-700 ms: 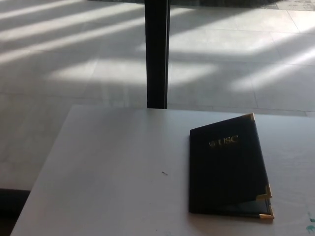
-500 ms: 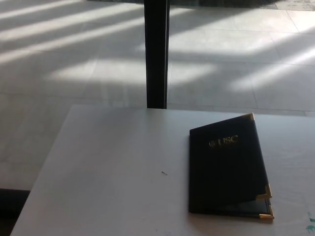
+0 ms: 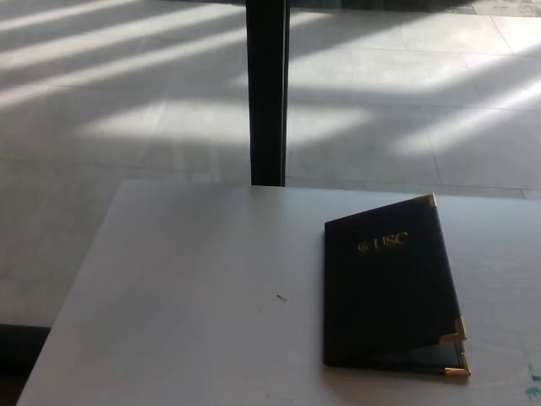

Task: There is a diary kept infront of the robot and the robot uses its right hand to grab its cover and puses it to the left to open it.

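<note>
Diary (image 3: 389,292) lies lengthwise away from the robot, cover slightly lifted; neither hand shows.

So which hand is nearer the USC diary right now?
Neither can be judged: no hand shows in the head view. The USC diary lies on the right part of the white table, its cover slightly raised along the right edge.
</note>
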